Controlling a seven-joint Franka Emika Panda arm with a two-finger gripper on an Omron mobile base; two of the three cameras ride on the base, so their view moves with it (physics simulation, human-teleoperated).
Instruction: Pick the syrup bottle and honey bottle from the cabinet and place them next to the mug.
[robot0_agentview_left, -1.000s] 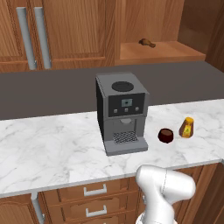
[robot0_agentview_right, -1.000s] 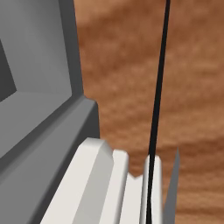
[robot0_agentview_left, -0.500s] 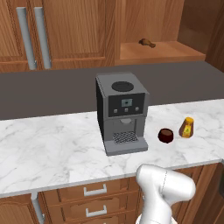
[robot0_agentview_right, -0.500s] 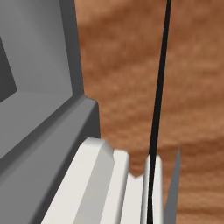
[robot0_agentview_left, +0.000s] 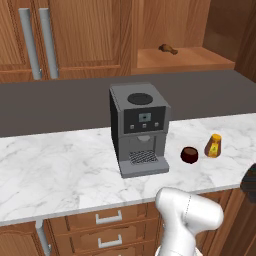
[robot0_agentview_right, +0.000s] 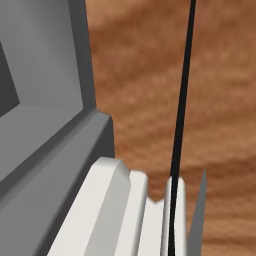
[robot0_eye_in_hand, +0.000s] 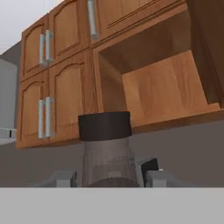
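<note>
Marble table (robot0_agentview_left: 55, 170) carries a grey coffee machine (robot0_agentview_left: 138, 128) in the left base view; the mug (robot0_agentview_left: 189, 155) sits just right of the machine, with the honey bottle (robot0_agentview_left: 214, 145) just beside the mug on its far side. Behind the machine and up to its right, the open cabinet (robot0_agentview_left: 200, 57) has a small brown thing lying on its floor

Hand view: the claw (robot0_eye_in_hand: 107, 177) is pinching the syrup bottle (robot0_eye_in_hand: 105, 151), black cap up, fingers (robot0_eye_in_hand: 149, 167) at its sides, with the cabinet (robot0_eye_in_hand: 170, 89) behind it
</note>
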